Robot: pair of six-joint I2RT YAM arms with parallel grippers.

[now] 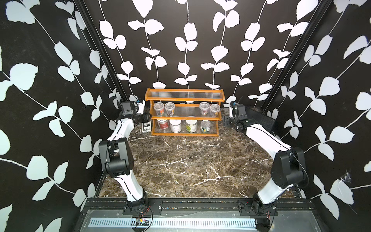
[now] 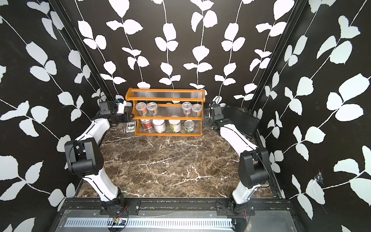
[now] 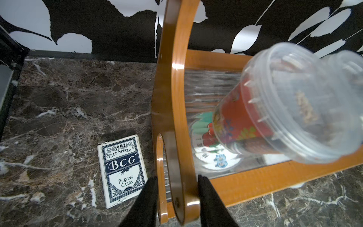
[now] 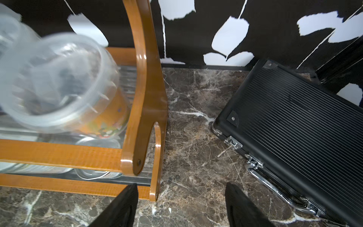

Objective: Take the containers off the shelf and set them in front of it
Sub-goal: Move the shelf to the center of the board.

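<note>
Nearest in both top views, a black rail (image 1: pixel 190 201) carries the arm bases. The left arm (image 1: pixel 122 130) reaches to the left end of the shelf (image 1: pixel 183 91), the right arm (image 2: pixel 234 136) to its right end. The shelf stands at the back of the marble table (image 1: pixel 190 164), by the wall. Four cups (image 1: pixel 169 108) sit in two pairs on its middle tier. Three jars (image 1: pixel 175 125) and a tin (image 1: pixel 205 126) stand in a row on the bottom tier. A card box (image 1: pixel 146 127) lies just left of the shelf, a black case (image 2: pixel 241 120) to its right.

Left wrist view: the left gripper (image 3: pixel 177 176) is drawn narrow around the shelf's end panel, a finger against each face of the wood. One of the cups (image 3: pixel 290 102) looms blurred on the middle tier.

Right wrist view: the right gripper (image 4: pixel 180 184) is spread wide and holds nothing. The shelf's front foot lies between its fingers, close to one; whether they touch cannot be told. The case lies askew, apart from the shelf.
</note>
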